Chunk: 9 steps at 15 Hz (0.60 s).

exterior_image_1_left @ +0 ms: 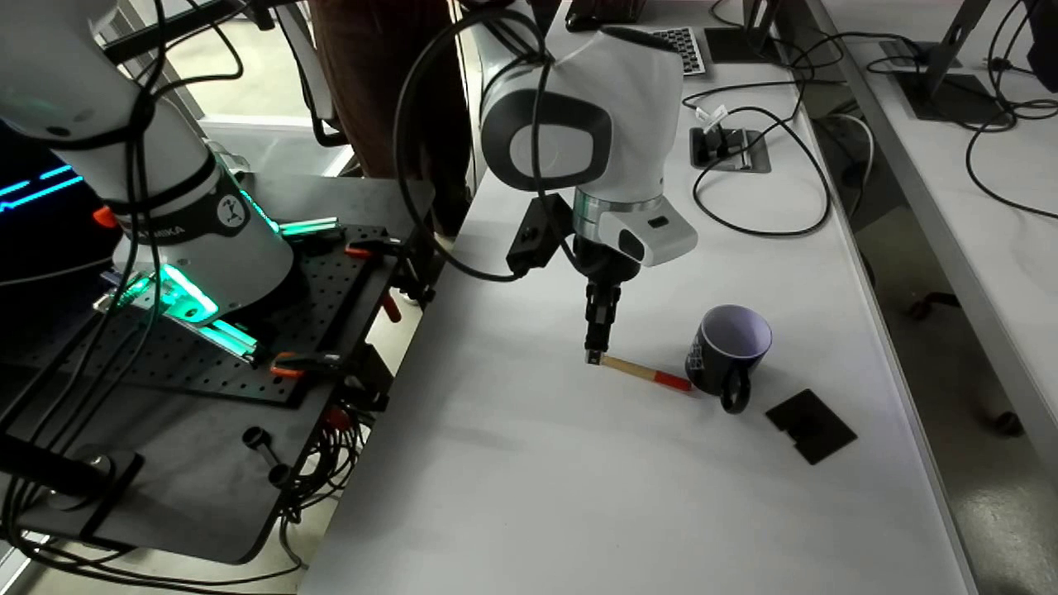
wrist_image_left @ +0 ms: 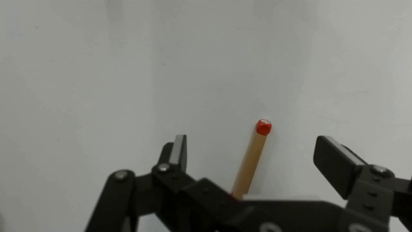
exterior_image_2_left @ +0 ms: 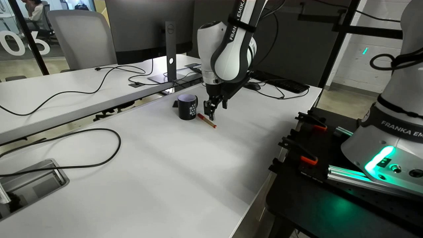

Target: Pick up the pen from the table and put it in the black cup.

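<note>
The pen lies flat on the white table [exterior_image_1_left: 537, 496], tan with a red cap and a small red end. It shows in both exterior views [exterior_image_1_left: 632, 367] [exterior_image_2_left: 207, 121]. The black cup [exterior_image_1_left: 709, 364] stands upright by the pen's red-capped end, pale lilac inside, and it also shows in an exterior view [exterior_image_2_left: 187, 111]. My gripper [exterior_image_1_left: 594, 355] is open and low over the pen's far end from the cup. In the wrist view the pen [wrist_image_left: 251, 161] lies between the spread fingers [wrist_image_left: 252, 143], touching neither; its capped end is hidden behind the gripper.
A flat black square piece [exterior_image_1_left: 812, 427] lies beside the cup, on its handle side. A looped black cable [exterior_image_1_left: 827, 198] and a metal cable box [exterior_image_1_left: 731, 150] lie farther along the table. A keyboard [exterior_image_2_left: 281, 82] and a mouse [exterior_image_2_left: 252, 86] are behind the arm.
</note>
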Each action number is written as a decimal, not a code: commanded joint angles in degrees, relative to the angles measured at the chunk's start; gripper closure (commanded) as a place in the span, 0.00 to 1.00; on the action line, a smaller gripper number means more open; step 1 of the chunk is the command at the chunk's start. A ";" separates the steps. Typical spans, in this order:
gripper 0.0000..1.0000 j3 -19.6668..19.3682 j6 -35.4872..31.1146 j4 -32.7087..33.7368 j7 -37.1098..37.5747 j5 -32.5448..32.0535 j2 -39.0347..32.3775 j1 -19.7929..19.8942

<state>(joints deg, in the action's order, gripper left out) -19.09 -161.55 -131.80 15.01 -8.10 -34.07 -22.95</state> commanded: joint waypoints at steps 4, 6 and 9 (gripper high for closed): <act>0.00 3.58 -7.20 -0.01 0.63 0.10 0.45 3.78; 0.00 5.39 -6.10 2.81 -0.14 1.66 0.56 5.27; 0.00 8.03 -7.55 4.75 -0.73 3.36 -1.18 8.51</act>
<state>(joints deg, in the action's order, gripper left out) -14.02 -168.54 -129.53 15.02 -6.83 -34.11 -17.89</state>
